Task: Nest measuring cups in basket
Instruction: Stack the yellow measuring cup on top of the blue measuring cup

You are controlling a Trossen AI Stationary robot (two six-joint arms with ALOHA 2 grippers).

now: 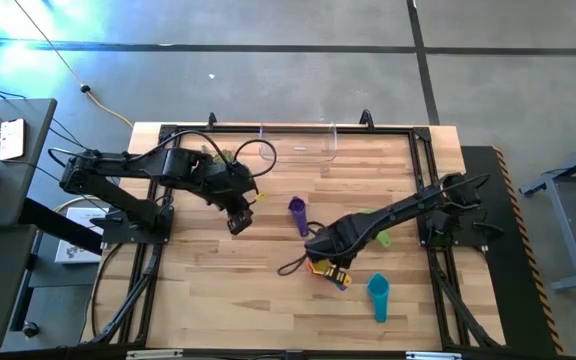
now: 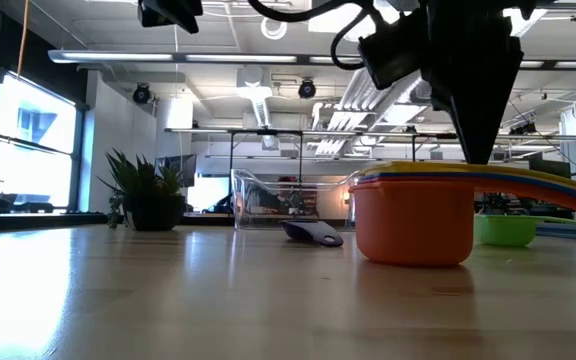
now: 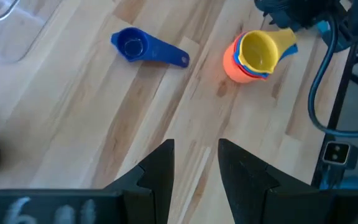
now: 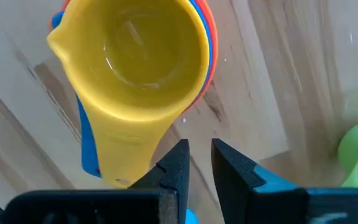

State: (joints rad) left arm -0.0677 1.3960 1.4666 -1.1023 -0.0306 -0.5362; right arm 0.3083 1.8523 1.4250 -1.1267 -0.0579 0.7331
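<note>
A nested stack of cups [image 1: 330, 270] stands on the table, orange at the bottom [image 2: 413, 225], yellow on top [image 4: 135, 56], with a blue handle [image 4: 89, 143] showing between. My right gripper [image 4: 200, 163] hovers just above the stack's handles, fingers slightly apart. A purple cup [image 1: 297, 210] lies alone, also in the left wrist view [image 3: 143, 48]. A green cup [image 2: 503, 230] and a teal cup [image 1: 379, 295] rest on the table. The clear basket [image 1: 298, 145] sits at the far edge. My left gripper [image 3: 194, 168] is open above bare wood, left of the purple cup. My right gripper comes down from above beside the yellow cup's handle [image 4: 129, 155]. Bare wood shows between its fingers. Whether one finger [image 4: 176, 165] touches that handle I cannot tell.
A small leafy plant [image 2: 148, 195] stands at the far left of the table. Black cables [image 1: 293, 265] trail over the wood near the stack. Open wood lies between the purple cup and the basket [image 2: 288, 200].
</note>
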